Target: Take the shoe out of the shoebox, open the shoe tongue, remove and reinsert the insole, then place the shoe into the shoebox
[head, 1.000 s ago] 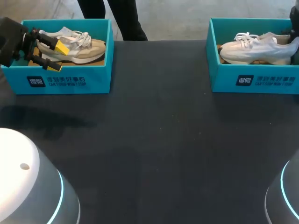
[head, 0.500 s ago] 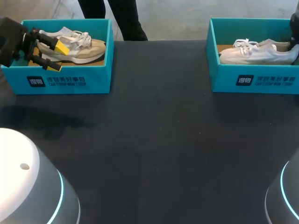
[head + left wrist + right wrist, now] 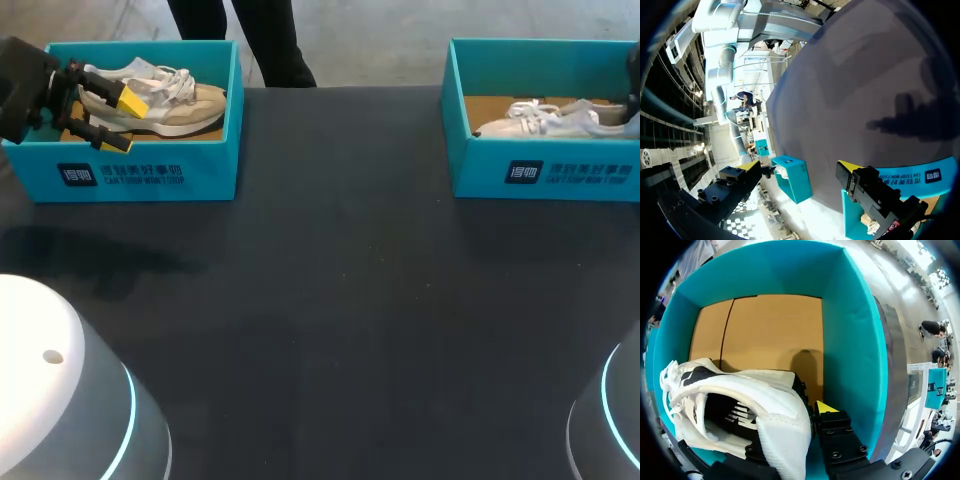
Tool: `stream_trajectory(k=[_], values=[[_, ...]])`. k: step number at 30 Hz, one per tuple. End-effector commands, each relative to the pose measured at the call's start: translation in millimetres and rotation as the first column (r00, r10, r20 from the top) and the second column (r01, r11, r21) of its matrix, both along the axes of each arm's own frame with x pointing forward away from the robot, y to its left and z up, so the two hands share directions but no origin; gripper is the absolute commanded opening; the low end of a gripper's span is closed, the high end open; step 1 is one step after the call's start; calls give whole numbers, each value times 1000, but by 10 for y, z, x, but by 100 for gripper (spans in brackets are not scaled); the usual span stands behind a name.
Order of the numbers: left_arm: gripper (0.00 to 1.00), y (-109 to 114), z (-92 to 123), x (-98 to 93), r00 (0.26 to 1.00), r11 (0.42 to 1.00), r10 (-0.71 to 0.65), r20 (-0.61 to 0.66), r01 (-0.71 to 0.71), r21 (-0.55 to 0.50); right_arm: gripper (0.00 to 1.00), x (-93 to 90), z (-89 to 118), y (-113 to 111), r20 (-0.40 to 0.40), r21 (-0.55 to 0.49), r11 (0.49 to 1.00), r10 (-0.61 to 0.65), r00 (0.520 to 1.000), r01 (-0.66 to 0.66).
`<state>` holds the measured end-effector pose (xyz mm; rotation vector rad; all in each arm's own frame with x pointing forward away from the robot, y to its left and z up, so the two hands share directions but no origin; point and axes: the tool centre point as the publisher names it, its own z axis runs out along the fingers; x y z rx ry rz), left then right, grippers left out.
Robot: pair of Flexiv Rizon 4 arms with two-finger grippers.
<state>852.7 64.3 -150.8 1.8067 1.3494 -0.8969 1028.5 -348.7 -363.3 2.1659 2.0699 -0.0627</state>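
1. White shoe (image 3: 545, 120): lies low in the right box (image 3: 545, 172). Long axis runs along the box, toe toward the table's middle, heel outward.
2. Right gripper (image 3: 790, 435): the nearer one, pinching the heel collar, one finger inside and one outside.
3. Left gripper (image 3: 122, 120): wide, empty, above the tan shoe (image 3: 185, 105) in the left box (image 3: 140, 175).

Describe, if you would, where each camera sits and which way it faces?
Head view: above and behind, looking down on the table; left end effector at the beige shoe in the left shoebox.
Left wrist view: looks out across the table, past the left end effector.
Right wrist view: looks into the right shoebox; right end effector holds the white shoe.
Shared: head and right wrist views both show the white shoe.
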Motion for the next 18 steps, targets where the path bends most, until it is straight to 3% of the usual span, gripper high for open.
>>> stream_trajectory(k=[1, 18], values=[[100, -1, -5, -1, 1000, 1000, 0, 2, 0, 0, 0, 59, -3, -2, -11, 2, 1000, -2, 1000, 2], [100, -1, -5, -1, 1000, 1000, 0, 2, 0, 0, 0, 67, -45, 39, -24, -22, 1000, -5, 1000, 5]])
